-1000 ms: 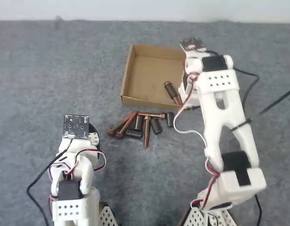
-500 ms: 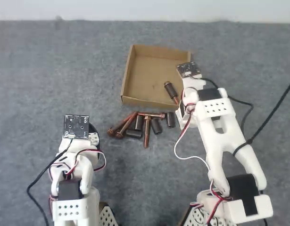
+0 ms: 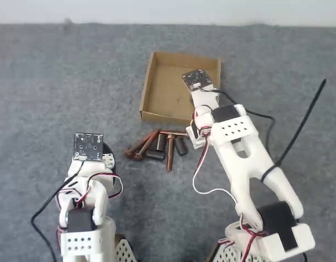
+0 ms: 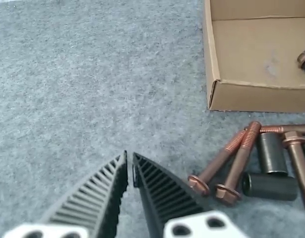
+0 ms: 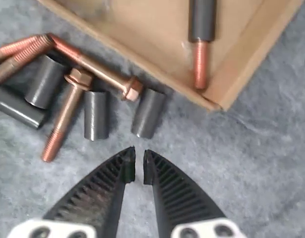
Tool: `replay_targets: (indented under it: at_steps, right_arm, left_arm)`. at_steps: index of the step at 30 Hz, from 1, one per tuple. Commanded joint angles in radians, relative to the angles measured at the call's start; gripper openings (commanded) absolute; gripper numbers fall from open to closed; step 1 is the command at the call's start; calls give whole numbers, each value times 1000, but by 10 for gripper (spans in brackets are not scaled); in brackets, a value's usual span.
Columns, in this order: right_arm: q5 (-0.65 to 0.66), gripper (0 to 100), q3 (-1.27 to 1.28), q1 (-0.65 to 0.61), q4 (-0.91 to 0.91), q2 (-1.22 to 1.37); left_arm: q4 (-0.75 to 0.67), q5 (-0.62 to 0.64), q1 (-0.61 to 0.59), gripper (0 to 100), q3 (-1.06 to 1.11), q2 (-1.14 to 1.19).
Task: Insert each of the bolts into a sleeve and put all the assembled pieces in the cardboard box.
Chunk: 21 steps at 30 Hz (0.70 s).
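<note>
Grey carpet-like worktop, high view: a shallow brown cardboard box sits at the far centre. A loose pile of copper-coloured bolts and short dark metal sleeves lies just in front of its near wall. Right arm now sits over the box's near-right corner. 1 s ago it reached deeper, along the box's right side, so it has pulled back and swung toward the pile. Left arm hasn't budged, well apart from the parts.

Left wrist view: left tool is all but closed, only a slit btwn the ribbed fingers, nothing held. It hangs over bare worktop near the bolt heads.

Right wrist view: right tool is likewise near-closed and empty, just short of the closest sleeve. One assembled piece, bolt through sleeve, lies inside the box by its corner. Looks like four bolts and four sleeves are loose outside.

Meaning, imo: first drop-off is done and the right arm is back for the next pair, approx one of five finished. The tool must open before any pick.
</note>
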Motion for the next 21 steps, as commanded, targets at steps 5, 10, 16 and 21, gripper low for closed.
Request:
replay_targets:
  at_steps: [5, 10, 16, 21]
  right_arm:
    - [-41, 124, -12, -21, -102, 108]
    - [-40, 117, -46, -15, -124, 171]
    - [-38, 117, -64, -19, -185, 285]
    - [-38, 117, -126, -16, -153, 341]
  left_arm:
    - [-31, -3, -3, 12, -12, 12]
    - [-29, -5, -3, 12, -12, 12]
    - [-29, -5, -3, 12, -12, 12]
    - [-28, -5, -3, 12, -12, 12]
